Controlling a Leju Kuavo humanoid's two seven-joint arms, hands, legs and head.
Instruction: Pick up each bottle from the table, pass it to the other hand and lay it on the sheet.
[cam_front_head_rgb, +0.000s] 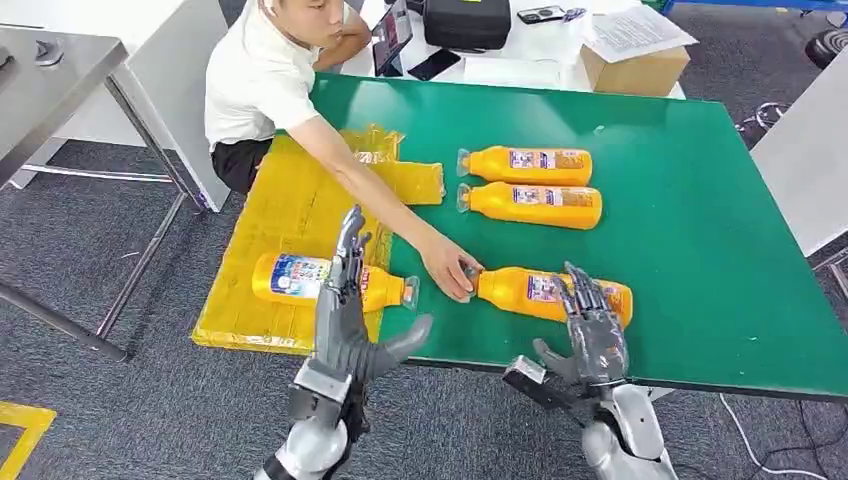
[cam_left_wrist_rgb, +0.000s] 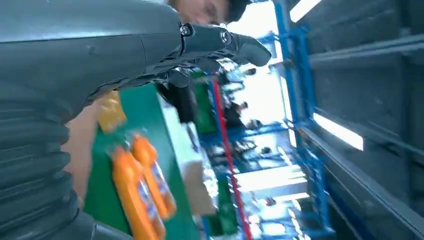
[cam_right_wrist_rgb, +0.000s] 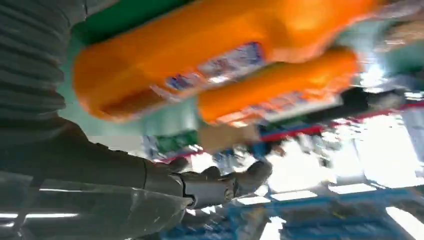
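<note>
Nearest the head camera, two silver arms are rising from below. Robot's left hand (cam_front_head_rgb: 345, 300) is hanging over the table's near edge with fingers extended and thumb spread, holding nothing; behind its fingers, one orange plastic bottle with a blue-and-white label (cam_front_head_rgb: 300, 277) is lying on its side on the crinkled yellow sheet (cam_front_head_rgb: 290, 205), which is draping over the left end of the green table (cam_front_head_rgb: 700, 220).

Robot's right hand (cam_front_head_rgb: 592, 325) is hovering with fingers released and apart at the base end of a second orange bottle (cam_front_head_rgb: 545, 292), which is lying flat near the table's front edge; whether the fingertips are touching it cannot be told. A seated person in a white shirt is reaching across, and the person's hand (cam_front_head_rgb: 450, 268) is resting at that bottle's cap end. Two further orange bottles (cam_front_head_rgb: 530, 165) (cam_front_head_rgb: 535, 203) are lying parallel, almost touching, farther back at mid-table.

Judged from this layout, one bottle is already delivered and three are waiting; the step in hand is the right hand's pick-up of the nearest bottle. The next move appears to call for closing the fingers around the bottle's body once the person's hand is clear, lifting it, and carrying it toward the open left hand for transfer.
</note>
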